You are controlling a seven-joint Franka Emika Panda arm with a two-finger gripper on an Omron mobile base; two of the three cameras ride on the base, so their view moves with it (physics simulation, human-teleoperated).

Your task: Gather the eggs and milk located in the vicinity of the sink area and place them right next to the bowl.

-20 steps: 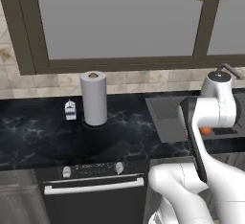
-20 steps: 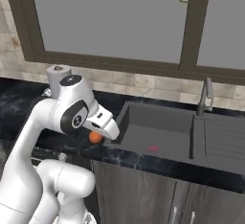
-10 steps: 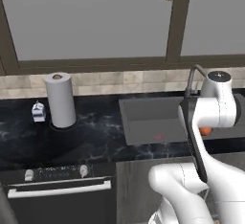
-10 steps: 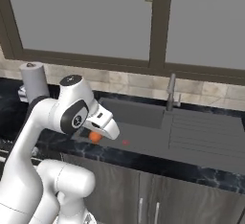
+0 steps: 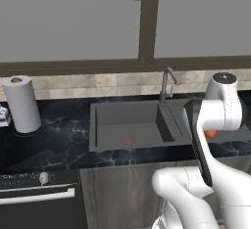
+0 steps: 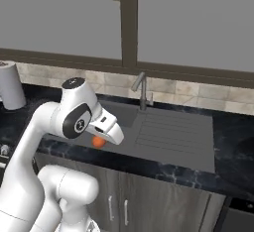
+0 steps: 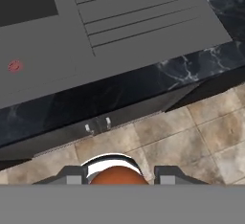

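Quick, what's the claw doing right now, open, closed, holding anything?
Claw: closed on the small orange-brown oval egg.

The egg (image 7: 117, 176) is mostly hidden between the gripper's (image 7: 117, 177) fingers, and the milk carton (image 5: 3, 116) is cut off by the picture's left edge.

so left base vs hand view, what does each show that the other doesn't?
Left base alone: the paper-towel roll, a corner of the milk, the faucet and the window behind. Hand view alone: the floor tiles and the gripper shut on the egg. Both: the sink with its ribbed drainboard, the dark counter, and the egg.
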